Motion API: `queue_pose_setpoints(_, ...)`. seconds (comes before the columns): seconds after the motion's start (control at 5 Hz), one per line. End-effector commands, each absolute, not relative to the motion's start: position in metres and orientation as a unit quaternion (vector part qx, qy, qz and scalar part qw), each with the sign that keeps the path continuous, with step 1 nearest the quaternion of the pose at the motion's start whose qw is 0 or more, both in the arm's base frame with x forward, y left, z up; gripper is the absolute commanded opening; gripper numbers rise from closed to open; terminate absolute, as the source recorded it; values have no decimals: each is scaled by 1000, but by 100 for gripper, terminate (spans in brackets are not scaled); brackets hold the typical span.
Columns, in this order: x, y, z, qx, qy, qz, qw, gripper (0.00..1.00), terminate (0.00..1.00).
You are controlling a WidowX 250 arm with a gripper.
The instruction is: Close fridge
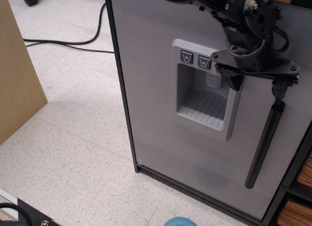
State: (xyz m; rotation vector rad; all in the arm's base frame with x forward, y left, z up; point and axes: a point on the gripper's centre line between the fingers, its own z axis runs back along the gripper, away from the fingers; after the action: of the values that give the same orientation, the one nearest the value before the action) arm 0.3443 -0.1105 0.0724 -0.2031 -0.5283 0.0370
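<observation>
Fridge [156, 89] upright right of centre on speckled floor [73, 138], grey door facing out, dispenser recess [204, 106] holding nothing visible. Gripper [256, 72] pressed near door above black handle [264, 144]; jaw opening impossible to tell. Black cable [73, 41] behind.

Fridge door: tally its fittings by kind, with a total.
Dispenser panel: 1
Dispenser buttons: 2
Black bar handle: 1
Total: 4 on the fridge door
</observation>
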Motion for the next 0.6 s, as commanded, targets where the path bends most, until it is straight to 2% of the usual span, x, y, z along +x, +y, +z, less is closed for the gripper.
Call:
queue_pose_setpoints(0.0, 328, -104, 107, -111, -293, 3, 950, 100, 0)
queue_pose_setpoints(0.2, 302, -95, 115, -100, -279, -8, 955, 100, 0)
queue_pose_setpoints(0.4, 302, -95, 115, -100, -279, -8, 955, 100, 0)
